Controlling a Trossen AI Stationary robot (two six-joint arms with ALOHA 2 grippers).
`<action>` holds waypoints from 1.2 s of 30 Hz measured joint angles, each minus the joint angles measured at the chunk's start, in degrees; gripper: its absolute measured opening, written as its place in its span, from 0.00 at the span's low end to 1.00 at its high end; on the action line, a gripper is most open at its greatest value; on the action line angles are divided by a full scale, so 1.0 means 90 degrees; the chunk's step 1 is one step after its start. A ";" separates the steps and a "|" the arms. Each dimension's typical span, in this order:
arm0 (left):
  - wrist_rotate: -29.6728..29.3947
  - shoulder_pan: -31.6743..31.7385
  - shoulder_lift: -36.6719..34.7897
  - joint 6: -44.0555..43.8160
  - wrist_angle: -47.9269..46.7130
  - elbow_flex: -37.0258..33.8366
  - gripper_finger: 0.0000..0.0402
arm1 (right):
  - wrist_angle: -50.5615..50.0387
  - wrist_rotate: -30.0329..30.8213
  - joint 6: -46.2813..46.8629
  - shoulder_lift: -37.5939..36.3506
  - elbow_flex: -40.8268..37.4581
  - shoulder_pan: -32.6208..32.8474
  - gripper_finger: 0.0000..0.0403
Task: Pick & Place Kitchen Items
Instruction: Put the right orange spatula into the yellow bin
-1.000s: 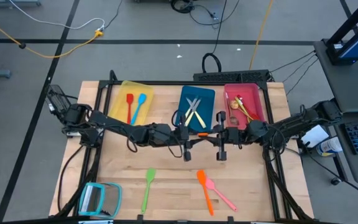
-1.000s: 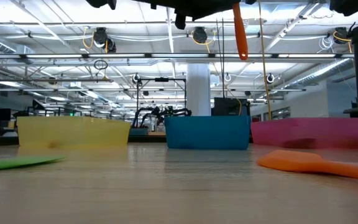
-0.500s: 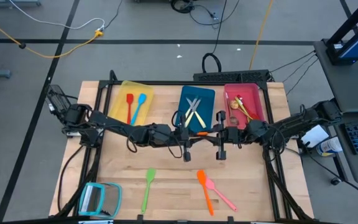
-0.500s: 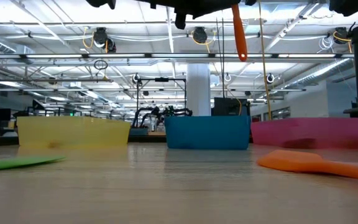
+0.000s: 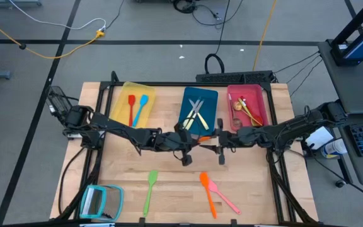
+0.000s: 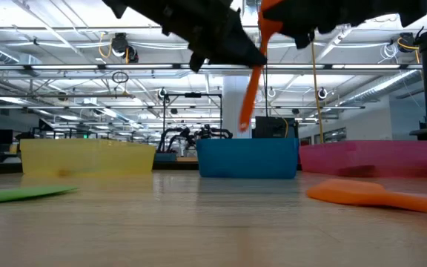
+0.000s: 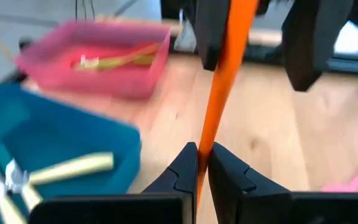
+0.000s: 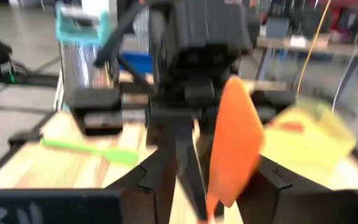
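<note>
the left gripper [image 7: 197, 163] is clenched on the handle of an orange spatula [image 6: 252, 81], held in the air in front of the blue tray [image 5: 210, 101]. the right gripper [image 8: 216, 174] straddles its blade; whether it grips is hard to tell. from above the arms hide most of it.

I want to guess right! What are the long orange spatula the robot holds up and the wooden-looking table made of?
The orange spatula, pinched by the left gripper, looks like smooth matte plastic: one even bright colour, no shine. The table looks like pale wood, with plank lines and grain showing; it could be butcher-block.
</note>
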 joint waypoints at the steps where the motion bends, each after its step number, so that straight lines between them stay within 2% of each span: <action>1: -0.0007 -0.0017 0.0000 -0.0083 -0.0174 0.0000 0.06 | -0.0186 0.0002 0.0126 0.0004 0.0000 0.0000 0.33; 8: -0.0118 -0.0169 0.0000 -0.0447 -0.0633 0.0000 0.02 | -0.1078 0.0209 0.0661 0.0005 -0.0005 0.0010 0.35; 14: -0.0236 -0.0213 0.0000 -0.0829 -0.0797 0.0009 0.05 | -0.1485 0.0200 0.0810 0.0007 -0.0007 0.0012 0.35; 19: -0.0426 -0.0198 -0.0010 -0.1324 -0.1288 0.0012 0.03 | -0.1710 0.0115 0.0856 0.0010 -0.0013 0.0029 0.35; 28: -0.1338 -0.0159 -0.0318 -0.2365 -0.2798 0.0016 0.05 | -0.2042 0.0194 0.1183 0.0010 -0.0012 0.0017 0.34; 36: -0.1773 0.0133 -0.1168 -0.3048 -0.4755 0.0007 0.03 | -0.2215 0.0202 0.1181 0.0010 -0.0012 0.0015 0.34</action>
